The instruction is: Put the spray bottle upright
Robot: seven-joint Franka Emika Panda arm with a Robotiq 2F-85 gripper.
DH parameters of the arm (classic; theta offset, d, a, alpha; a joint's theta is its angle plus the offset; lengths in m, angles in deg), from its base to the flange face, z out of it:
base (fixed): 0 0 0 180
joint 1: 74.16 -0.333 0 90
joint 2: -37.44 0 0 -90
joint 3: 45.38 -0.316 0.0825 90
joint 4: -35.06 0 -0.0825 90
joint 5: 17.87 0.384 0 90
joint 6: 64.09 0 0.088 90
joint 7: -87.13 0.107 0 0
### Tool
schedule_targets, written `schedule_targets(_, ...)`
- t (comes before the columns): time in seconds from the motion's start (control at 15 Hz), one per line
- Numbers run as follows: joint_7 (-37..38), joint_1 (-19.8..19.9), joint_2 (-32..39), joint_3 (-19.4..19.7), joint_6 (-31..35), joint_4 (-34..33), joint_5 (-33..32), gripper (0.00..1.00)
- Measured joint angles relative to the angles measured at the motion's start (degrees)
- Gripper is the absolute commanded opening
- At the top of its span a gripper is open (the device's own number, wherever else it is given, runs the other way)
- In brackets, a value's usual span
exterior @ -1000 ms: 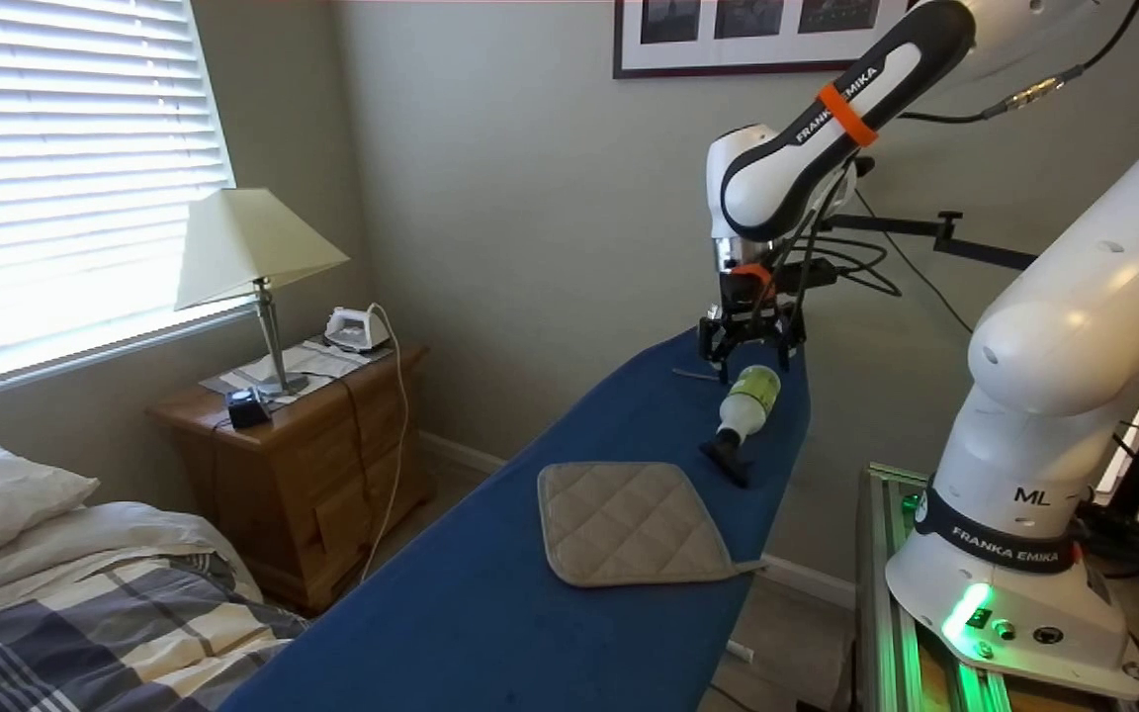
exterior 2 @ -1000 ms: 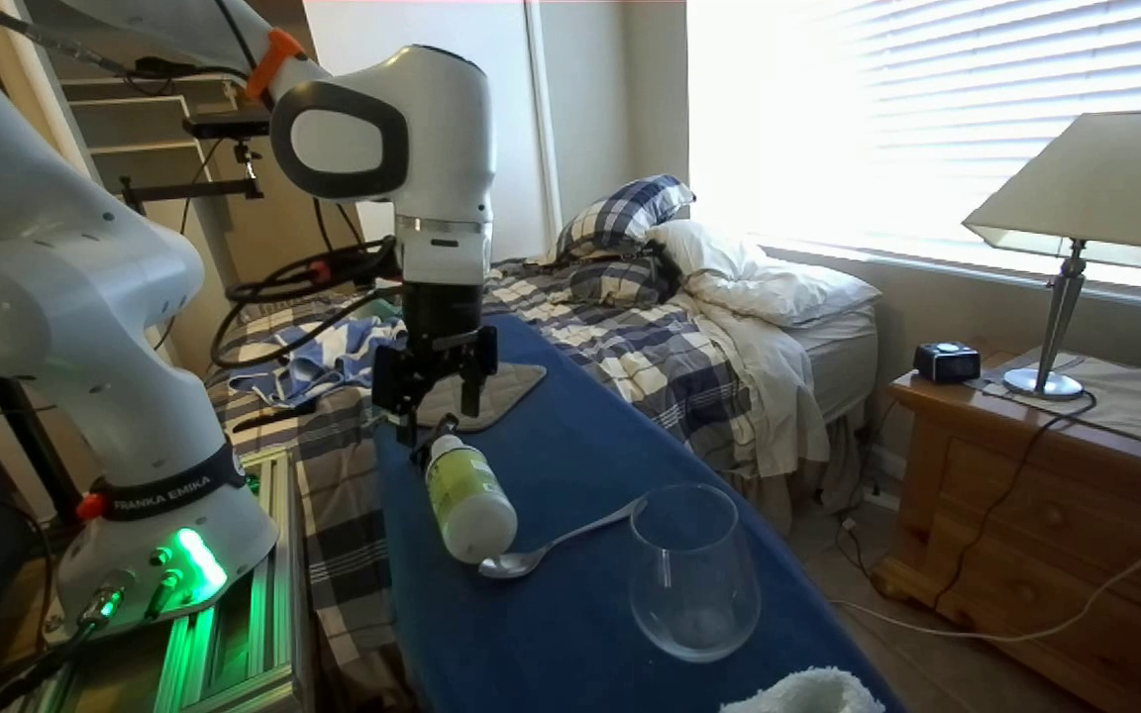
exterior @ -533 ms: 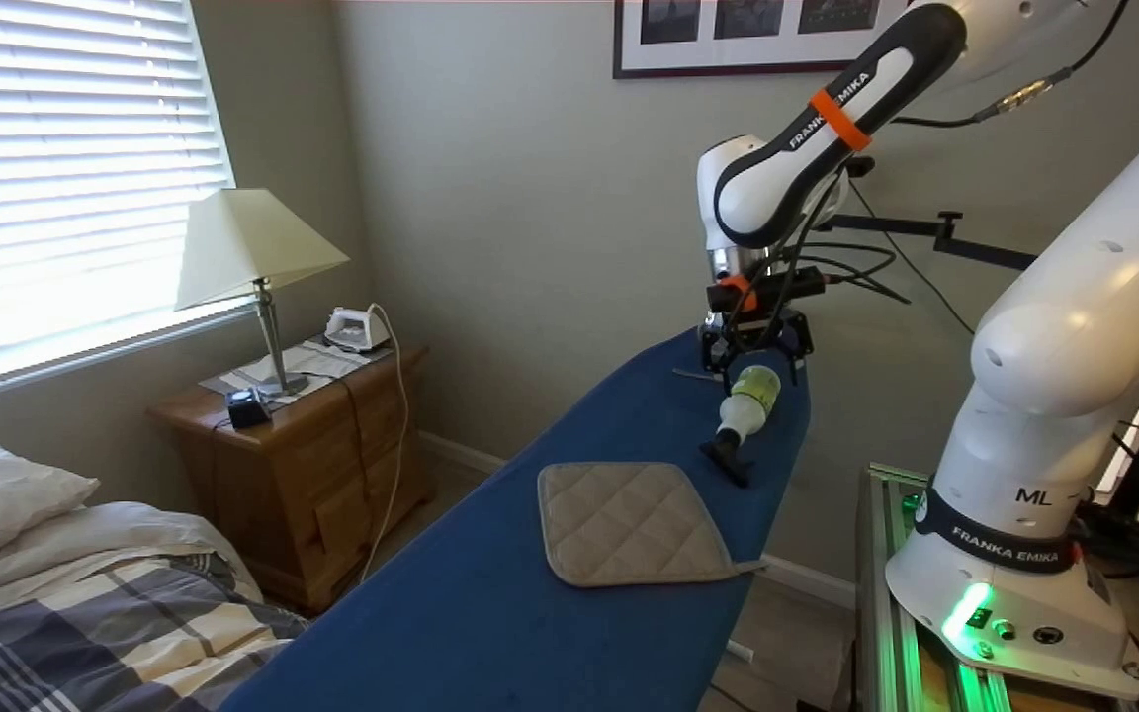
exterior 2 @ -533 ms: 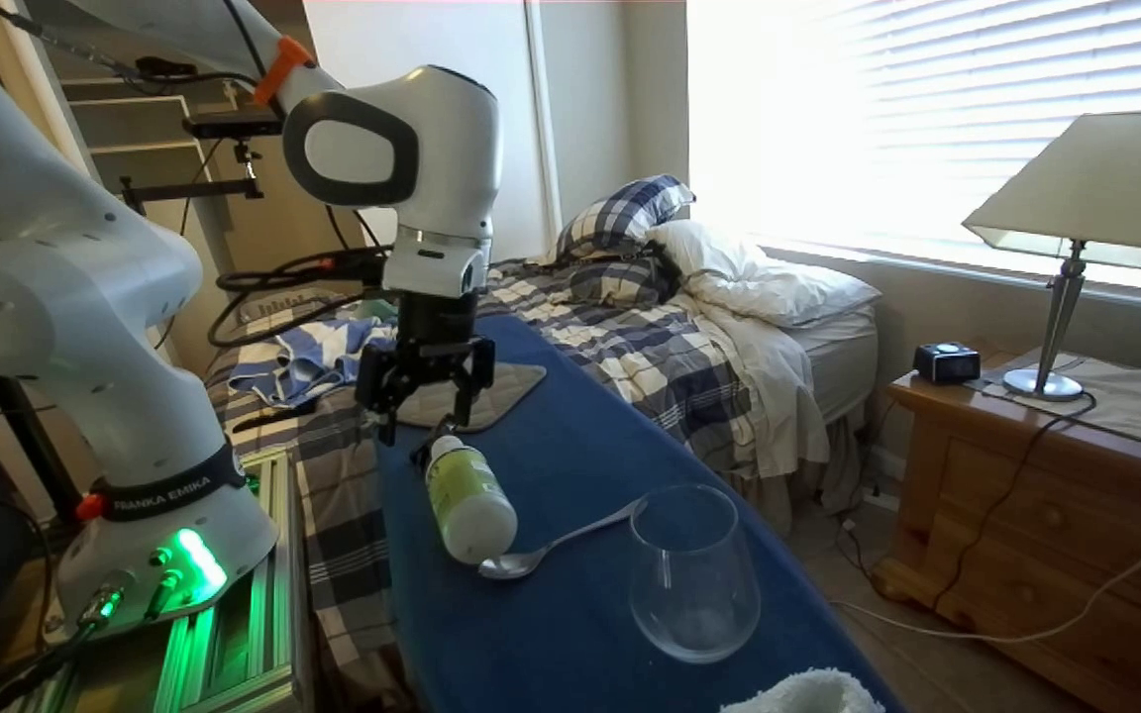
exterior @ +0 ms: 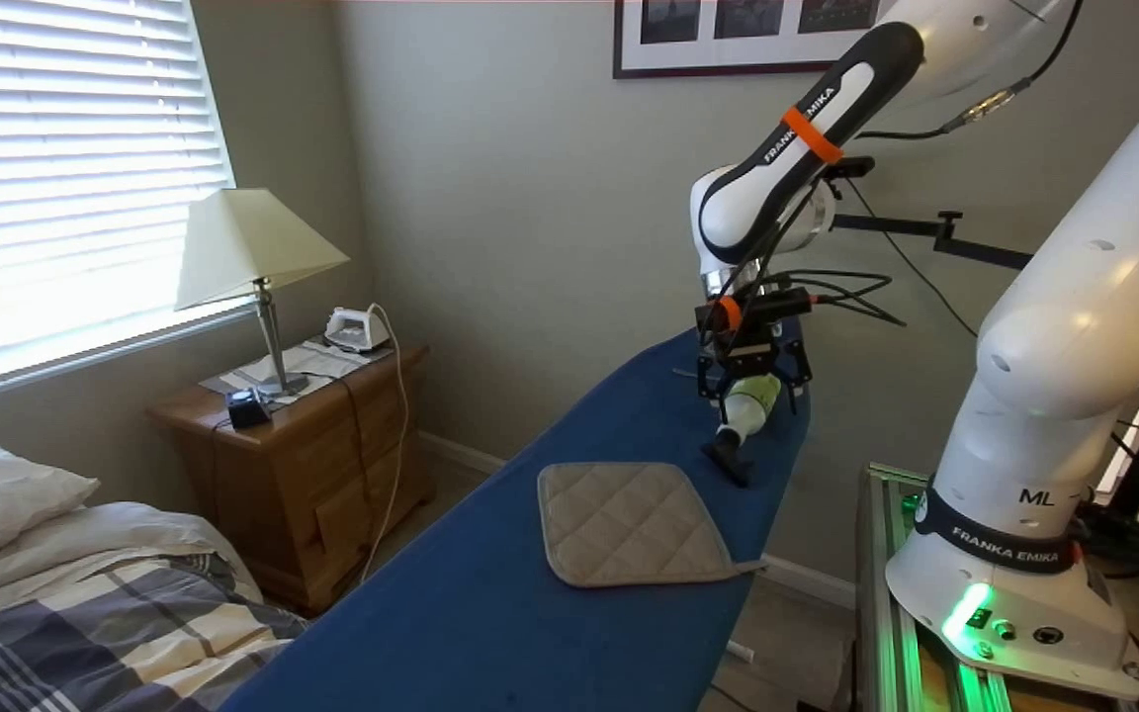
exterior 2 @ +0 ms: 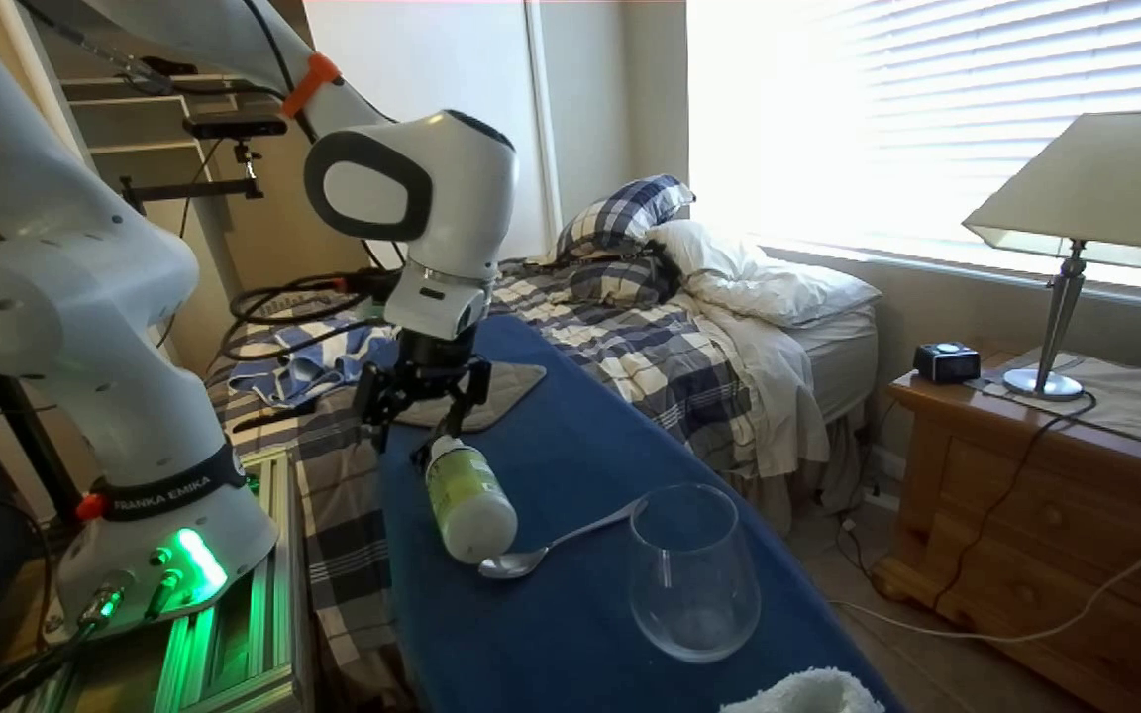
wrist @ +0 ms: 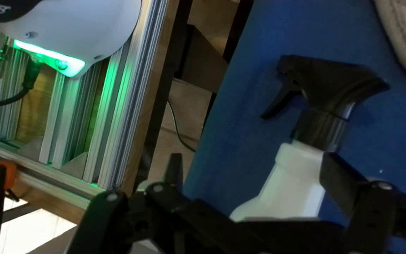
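The spray bottle has a white body, a green label and a black trigger head. It lies on its side on the blue ironing board and shows in both exterior views point(exterior: 745, 413) point(exterior 2: 469, 505). In the wrist view its white shoulder and neck point(wrist: 291, 183) and black trigger head point(wrist: 326, 81) show; the lower body is hidden behind the gripper. My gripper point(exterior: 759, 405) is open over the bottle, also seen in an exterior view point(exterior 2: 417, 436). In the wrist view point(wrist: 252, 162) one finger overlaps the neck's edge; the other stands well apart. I cannot tell whether it touches.
A tan quilted pad point(exterior: 629, 524) lies near the trigger head on the ironing board point(exterior: 490, 633). A spoon point(exterior 2: 561, 545) lies by the bottle's base, with a clear glass point(exterior 2: 694, 584) and a white fluffy item point(exterior 2: 808, 693) beyond. The board's edge runs close beside the bottle.
My gripper has moved down and tilted, with its fingers now lower around the bottle's upper part. The bottle has not visibly moved. The gripper stays open.
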Motion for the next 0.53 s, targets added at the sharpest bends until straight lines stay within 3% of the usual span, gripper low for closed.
schedule_targets(0.4, -5.07, -2.69, 2.97, 1.72, 3.46, -0.06, 6.72, 1.0)
schedule_targets(0.47, -5.84, -2.82, 3.41, 1.84, 4.1, -0.07, 7.14, 0.75)
schedule_targets(0.53, -6.52, -2.9, 3.81, 1.94, 4.64, -0.08, 7.47, 0.72)
